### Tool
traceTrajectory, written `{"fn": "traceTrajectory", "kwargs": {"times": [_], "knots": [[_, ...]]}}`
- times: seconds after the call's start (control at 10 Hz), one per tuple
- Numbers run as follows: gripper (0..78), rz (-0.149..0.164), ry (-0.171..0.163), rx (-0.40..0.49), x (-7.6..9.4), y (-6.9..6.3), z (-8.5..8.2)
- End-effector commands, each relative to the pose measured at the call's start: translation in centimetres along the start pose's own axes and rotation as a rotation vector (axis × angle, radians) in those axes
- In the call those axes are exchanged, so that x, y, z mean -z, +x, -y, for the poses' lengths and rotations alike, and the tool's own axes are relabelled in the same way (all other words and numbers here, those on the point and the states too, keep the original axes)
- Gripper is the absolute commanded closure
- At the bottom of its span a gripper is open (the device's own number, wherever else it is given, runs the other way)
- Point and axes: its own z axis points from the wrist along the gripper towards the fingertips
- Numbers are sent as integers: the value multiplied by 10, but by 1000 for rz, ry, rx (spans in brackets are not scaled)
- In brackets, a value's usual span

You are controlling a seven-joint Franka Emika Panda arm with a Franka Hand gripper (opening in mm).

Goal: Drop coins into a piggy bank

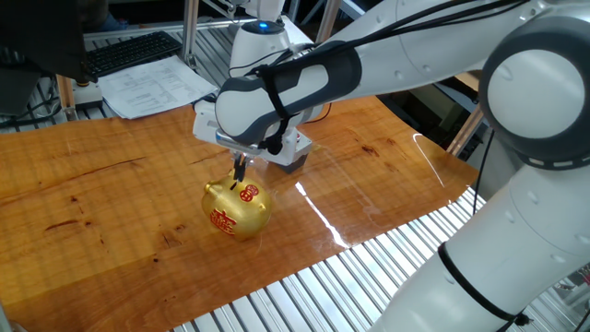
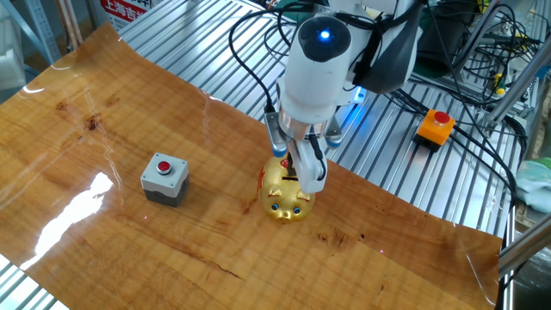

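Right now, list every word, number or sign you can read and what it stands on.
No text reads clearly.
Red character marks, piggy bank side and top: shapes visible, not legible.
Red and white sign beyond the table: characters too blurred.
Printed papers by the keyboard: too small.

A glossy wooden desk (image 2: 129,129) lies on a ribbed metal bench (image 2: 405,172). Beyond the desk's far edge sit white papers (image 1: 152,88) and a black keyboard (image 1: 129,53).

A robotics lab: metal framing (image 1: 189,28), cable bundles (image 2: 482,52), an emergency-stop button (image 2: 435,125), a keyboard (image 1: 129,51).
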Motion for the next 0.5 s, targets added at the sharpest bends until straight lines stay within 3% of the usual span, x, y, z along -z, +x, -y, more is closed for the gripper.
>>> {"fn": "traceTrajectory", "kwargs": {"times": [0.1, 0.5], "knots": [[764, 11, 0, -7, -4, 1, -1], [764, 15, 0, -15, -6, 2, 0]]}}
